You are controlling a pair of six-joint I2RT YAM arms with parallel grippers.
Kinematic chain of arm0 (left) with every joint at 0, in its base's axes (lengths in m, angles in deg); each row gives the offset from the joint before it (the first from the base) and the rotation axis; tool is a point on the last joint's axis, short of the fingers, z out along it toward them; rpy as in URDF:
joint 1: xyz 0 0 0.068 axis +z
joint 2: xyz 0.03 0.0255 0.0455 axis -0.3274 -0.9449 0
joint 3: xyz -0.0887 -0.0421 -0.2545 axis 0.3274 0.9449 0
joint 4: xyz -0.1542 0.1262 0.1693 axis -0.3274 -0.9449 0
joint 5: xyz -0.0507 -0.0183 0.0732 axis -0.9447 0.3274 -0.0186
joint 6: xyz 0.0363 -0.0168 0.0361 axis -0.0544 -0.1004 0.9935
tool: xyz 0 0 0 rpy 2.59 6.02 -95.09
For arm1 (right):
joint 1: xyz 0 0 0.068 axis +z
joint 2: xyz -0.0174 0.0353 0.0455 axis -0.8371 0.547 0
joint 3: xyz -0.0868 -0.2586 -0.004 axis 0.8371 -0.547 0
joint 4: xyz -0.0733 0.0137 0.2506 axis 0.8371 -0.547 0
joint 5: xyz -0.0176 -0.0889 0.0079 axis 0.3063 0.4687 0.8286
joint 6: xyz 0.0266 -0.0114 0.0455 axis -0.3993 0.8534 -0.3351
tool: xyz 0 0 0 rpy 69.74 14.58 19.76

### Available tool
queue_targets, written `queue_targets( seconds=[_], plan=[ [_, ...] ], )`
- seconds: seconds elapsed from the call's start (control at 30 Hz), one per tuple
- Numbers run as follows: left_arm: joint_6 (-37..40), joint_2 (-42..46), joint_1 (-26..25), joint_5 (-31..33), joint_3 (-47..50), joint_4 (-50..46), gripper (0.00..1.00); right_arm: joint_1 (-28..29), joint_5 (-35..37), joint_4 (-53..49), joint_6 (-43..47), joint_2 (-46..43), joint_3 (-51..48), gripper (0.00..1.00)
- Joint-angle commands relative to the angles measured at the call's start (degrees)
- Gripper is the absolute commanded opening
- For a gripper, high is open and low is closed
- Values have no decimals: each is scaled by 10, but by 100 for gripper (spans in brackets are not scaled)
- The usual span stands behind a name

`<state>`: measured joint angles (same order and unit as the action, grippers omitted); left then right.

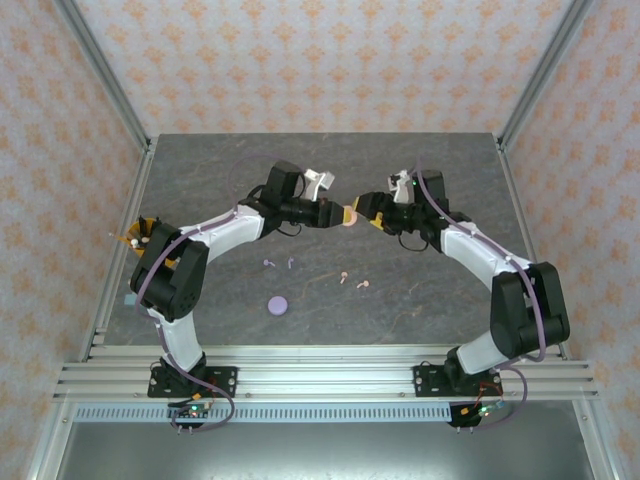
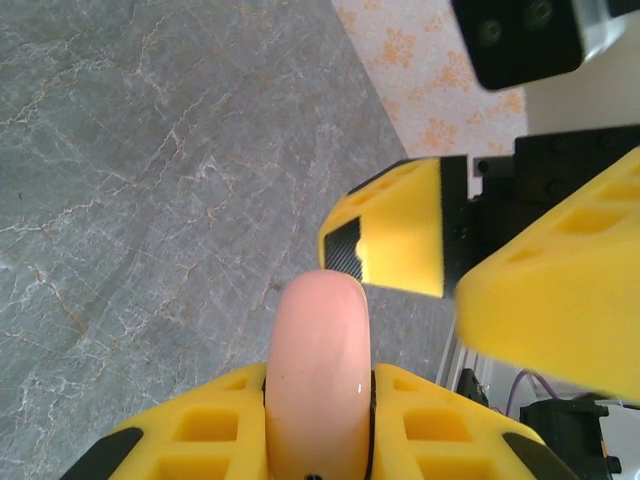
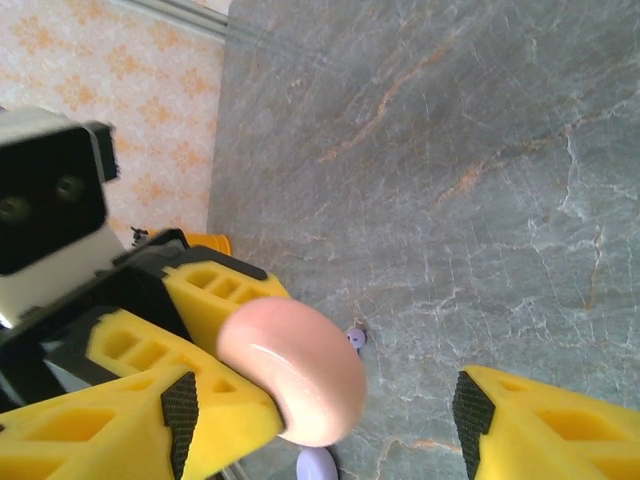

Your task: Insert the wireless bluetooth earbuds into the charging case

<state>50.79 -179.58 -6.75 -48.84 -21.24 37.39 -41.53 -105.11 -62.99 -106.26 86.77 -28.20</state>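
Overhead, the grey marble-patterned table top (image 1: 440,170) carries everything, and the two white arms bend inward so their tools meet above its middle. The left gripper (image 1: 335,213) is clamped on a pale pink round glossy plastic case (image 1: 349,215), held edge-on and raised off the table. In the left wrist view the case (image 2: 320,370) sits squeezed between its yellow fingers (image 2: 200,435). The right gripper (image 1: 366,213) faces it nose to nose with its jaws spread wide on either side of the case. In the right wrist view the case (image 3: 295,370) lies close against one yellow finger (image 3: 150,425) and well apart from the other; whether it touches that near finger is hard to tell.

A lilac round plastic case (image 1: 277,305) lies flat on the table, on the left gripper's side and nearer the arm bases. Two lilac stemmed plastic earbuds (image 1: 268,263) (image 1: 290,263) lie loose between that case and the left gripper. Two pale pink stemmed plastic earbuds (image 1: 344,277) (image 1: 364,284) lie loose just base-ward of where the grippers meet. No earbud sits in either case.
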Motion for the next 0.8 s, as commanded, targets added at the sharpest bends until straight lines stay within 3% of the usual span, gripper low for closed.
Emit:
queue_targets(
  seconds=[0.0,0.5,0.77],
  plan=[
    [10,6,4,-14,-24,-8,9,4,-10,26,15,10,-17,68],
    [33,35,8,-31,-18,-35,9,-23,50,42,-25,79,-3,61],
    [22,27,22,-33,-10,-13,9,-27,28,25,-17,1,-21,61]
  ],
)
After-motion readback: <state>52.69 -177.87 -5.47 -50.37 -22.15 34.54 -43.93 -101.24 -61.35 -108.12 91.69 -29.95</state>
